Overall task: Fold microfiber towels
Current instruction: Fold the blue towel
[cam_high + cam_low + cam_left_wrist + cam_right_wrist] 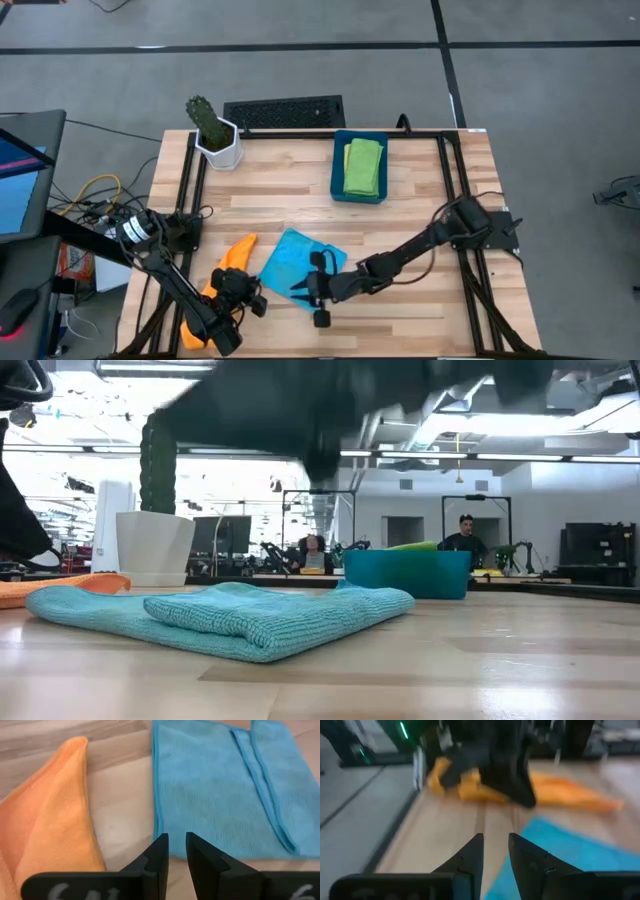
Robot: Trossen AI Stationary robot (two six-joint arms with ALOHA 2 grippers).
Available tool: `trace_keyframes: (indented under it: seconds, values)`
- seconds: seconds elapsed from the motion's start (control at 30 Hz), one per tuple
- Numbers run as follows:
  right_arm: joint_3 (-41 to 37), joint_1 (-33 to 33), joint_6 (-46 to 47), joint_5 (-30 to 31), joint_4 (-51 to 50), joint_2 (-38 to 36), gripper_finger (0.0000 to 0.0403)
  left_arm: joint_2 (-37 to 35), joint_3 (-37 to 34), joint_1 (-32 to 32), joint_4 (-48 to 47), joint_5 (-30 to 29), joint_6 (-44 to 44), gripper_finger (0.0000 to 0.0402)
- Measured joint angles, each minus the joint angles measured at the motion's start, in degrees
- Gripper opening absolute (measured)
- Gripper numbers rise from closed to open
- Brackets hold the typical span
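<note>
A light blue towel [300,262] lies folded on the wooden table near the front middle; it also shows in the low view [230,615] and the left wrist view [215,795]. An orange towel [228,262] lies bunched to its left, also in the left wrist view [50,820]. A green towel [363,165] lies folded in the dark blue bin [338,170]. My left gripper [262,300] is by the blue towel's near left edge, fingers [176,852] nearly together and empty. My right gripper [300,293] is at the towel's near edge, fingers [495,850] nearly together and empty.
A white pot with a cactus [215,140] stands at the far left corner, with a black keyboard [285,112] behind the table's far edge. The bin stands at the far middle. Bare table lies to the right of the blue towel. People sit in the room beyond.
</note>
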Motion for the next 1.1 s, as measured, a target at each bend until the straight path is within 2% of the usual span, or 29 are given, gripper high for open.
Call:
trace_keyframes:
  seconds: [0.17,0.33,0.53,0.63,0.83,1.1]
  values:
    - [0.0,1.4,-0.9,3.4,-5.9,-7.6,0.0116,0.2,-2.9,1.4,2.2,-1.4,-0.2,0.0058]
    - [0.0,3.1,-2.2,5.6,-11.3,-12.1,0.0116,0.3,-9.1,2.6,13.6,-1.1,0.3,0.0059]
    - [0.0,4.6,-3.3,5.9,-11.1,-12.6,0.0116,-0.2,-14.6,2.8,22.2,-1.4,1.8,0.0069]
    - [0.0,4.9,-2.1,7.1,-11.1,-12.4,0.0116,-0.2,-15.1,2.8,24.1,-1.3,6.2,0.0068]
    - [0.0,4.9,-1.5,7.7,-11.6,-12.4,0.0116,-0.1,-14.9,3.8,29.0,-1.5,14.8,0.001]
    - [0.0,5.6,4.1,8.5,-15.7,-12.3,0.0116,-3.8,-14.2,5.5,26.6,2.9,14.5,0.0002]
